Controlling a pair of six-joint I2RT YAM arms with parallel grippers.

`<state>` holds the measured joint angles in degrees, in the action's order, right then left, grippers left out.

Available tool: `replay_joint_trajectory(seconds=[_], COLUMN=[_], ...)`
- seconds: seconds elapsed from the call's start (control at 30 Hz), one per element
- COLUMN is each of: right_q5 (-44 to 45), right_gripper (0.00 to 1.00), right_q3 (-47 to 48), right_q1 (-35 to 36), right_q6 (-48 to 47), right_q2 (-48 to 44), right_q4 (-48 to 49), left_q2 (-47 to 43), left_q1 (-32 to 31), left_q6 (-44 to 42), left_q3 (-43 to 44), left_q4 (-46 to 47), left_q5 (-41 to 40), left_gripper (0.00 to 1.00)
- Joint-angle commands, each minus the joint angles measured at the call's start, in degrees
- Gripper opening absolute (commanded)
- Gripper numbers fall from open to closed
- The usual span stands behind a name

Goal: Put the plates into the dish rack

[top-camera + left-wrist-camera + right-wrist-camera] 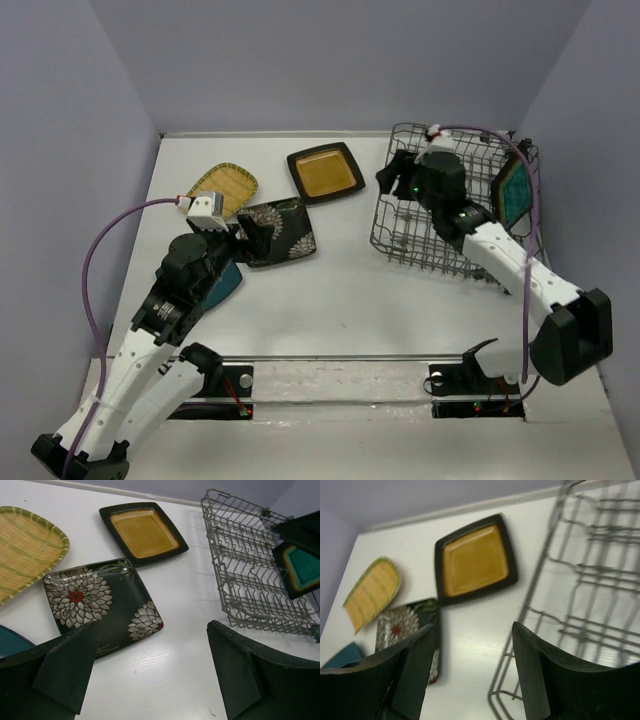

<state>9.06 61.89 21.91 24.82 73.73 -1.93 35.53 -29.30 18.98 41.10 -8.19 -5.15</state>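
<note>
Fingers point(65, 665) of left gripper point(149, 647) apart, seemingly well above floral plate point(102, 605)

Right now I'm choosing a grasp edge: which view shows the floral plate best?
Left wrist: the floral plate is sharp, nearly whole. Top external has the left gripper covering part; right wrist shows a blurred part.

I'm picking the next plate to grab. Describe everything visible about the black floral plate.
The black floral plate is squarish, round-cornered, glossy like glazed ceramic: dark with white chrysanthemum blooms, red-centred, plus green leaves. It lies flat on the white table, near the yellow gridded plate and amber plate. The open left gripper hangs well above its height, not touching it.
</note>
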Motion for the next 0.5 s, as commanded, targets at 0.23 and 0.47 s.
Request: replay_joint_trajectory(seconds=[0.23,0.47], right_q5=[-12.75,-16.09], right_gripper=[0.70,0.69], right_q3=[20.01,27.75], right_q1=[15.44,15.97], right_q6=[1.02,4.54], right_q2=[27.58,41.13], right_q4=[-2.02,-5.27], left_q2=[2.96,4.02], left_q1=[8.20,9.17], left_q6=[0.88,0.71], left_q3=[1.00,1.00], left_q4=[2.74,3.17], left_q5=[2.25,2.86], left_gripper=[0.99,0.99])
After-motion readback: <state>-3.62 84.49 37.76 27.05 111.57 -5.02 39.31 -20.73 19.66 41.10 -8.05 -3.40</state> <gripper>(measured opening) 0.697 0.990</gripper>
